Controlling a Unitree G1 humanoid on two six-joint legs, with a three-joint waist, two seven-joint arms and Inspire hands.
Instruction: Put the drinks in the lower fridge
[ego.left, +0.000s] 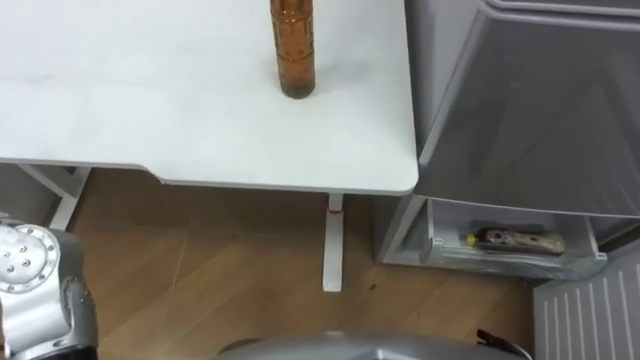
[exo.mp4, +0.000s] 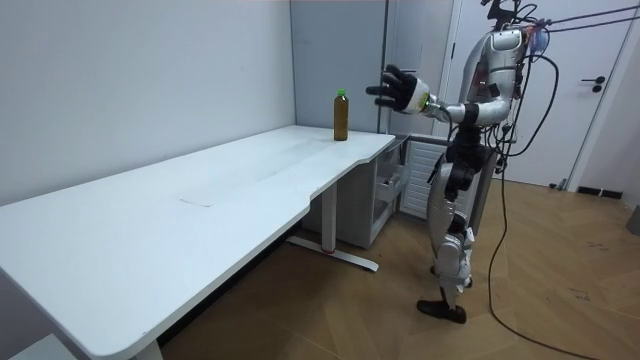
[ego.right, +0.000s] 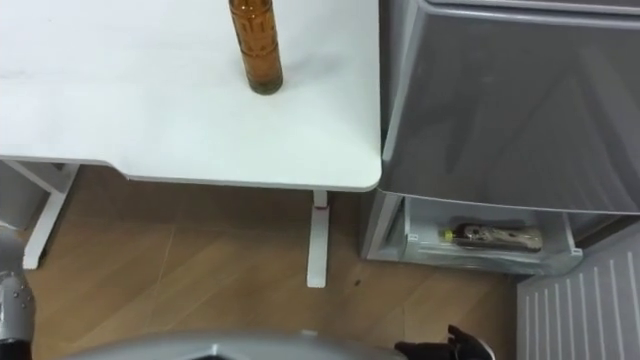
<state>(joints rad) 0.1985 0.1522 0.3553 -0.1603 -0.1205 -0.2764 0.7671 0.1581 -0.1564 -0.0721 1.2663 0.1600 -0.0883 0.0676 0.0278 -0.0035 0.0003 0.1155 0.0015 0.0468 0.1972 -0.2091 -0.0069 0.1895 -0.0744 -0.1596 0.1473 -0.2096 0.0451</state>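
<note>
Bottle (ego.left: 292, 45) of amber drink stands upright on the table (ego.left: 150, 110), just beyond and below the raised left hand (exo.mp4: 398, 90), whose fingers are spread and empty, likely readying a grasp. The right hand (ego.right: 455, 346) sits low. The fridge drawer (ego.left: 500, 258) is open, already holding a laid bottle (ego.left: 512, 240).

A bare office-like room: long white desk (exo.mp4: 150, 230), grey fridge (ego.left: 530, 110) beside it, wood floor (exo.mp4: 560, 300), white door (exo.mp4: 600, 100).
</note>
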